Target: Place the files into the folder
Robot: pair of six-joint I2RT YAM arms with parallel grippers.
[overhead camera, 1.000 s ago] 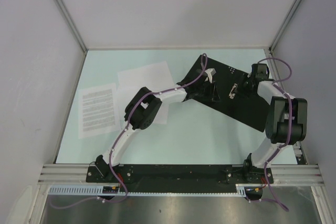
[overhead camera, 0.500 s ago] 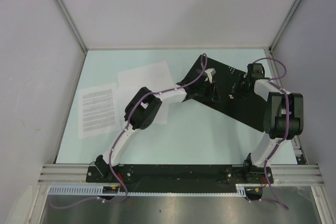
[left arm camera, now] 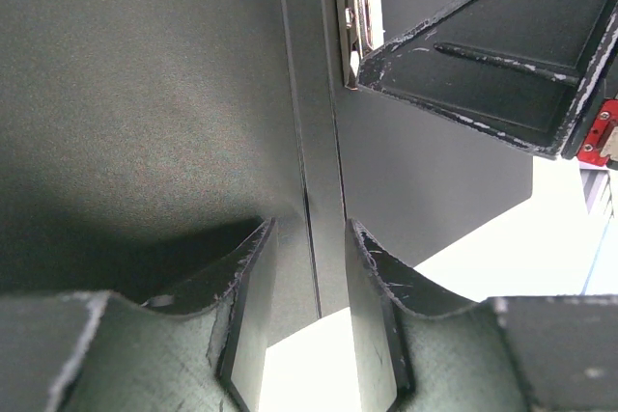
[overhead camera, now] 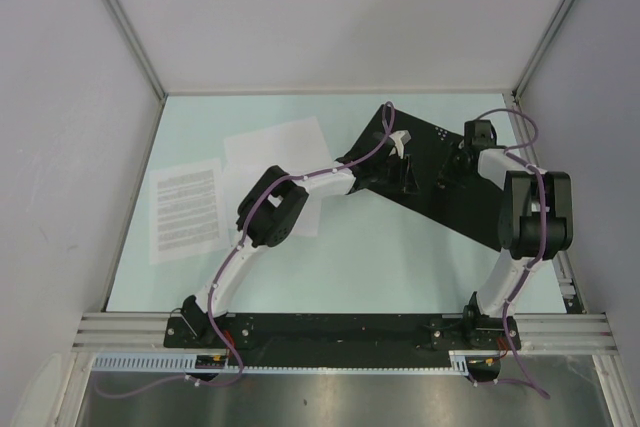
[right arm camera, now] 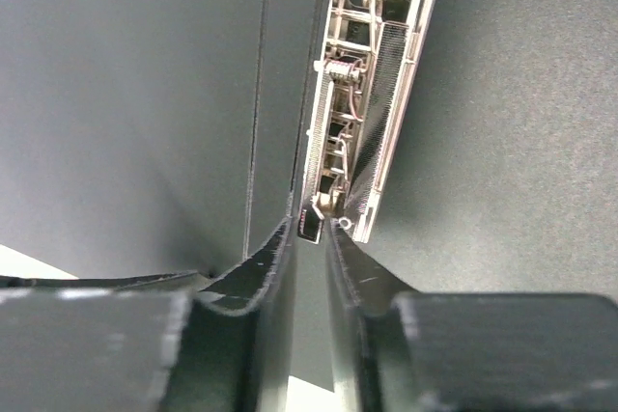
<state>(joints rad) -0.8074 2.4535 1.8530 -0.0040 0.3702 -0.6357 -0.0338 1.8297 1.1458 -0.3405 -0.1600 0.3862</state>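
Black lining up, the folder [overhead camera: 470, 202] lies open and askew near the far right corner of the worktop [overhead camera: 400, 267]. My left pincer [left arm camera: 309, 233] sits over its spine crease, jaws apart, holding nothing. My right pincer [right arm camera: 311, 236] stands nearly closed around the lever tip of the folder's metal clip [right arm camera: 367, 94]; I cannot tell whether it actually pinches. The printed sheet [overhead camera: 186, 209] lies by the left edge, with a blank sheet [overhead camera: 275, 144] beyond it. The blank sheet [overhead camera: 312, 217] is partly under my left arm.

A lab test cell: grey panel walls [overhead camera: 60, 97], aluminium rails [overhead camera: 120, 332].
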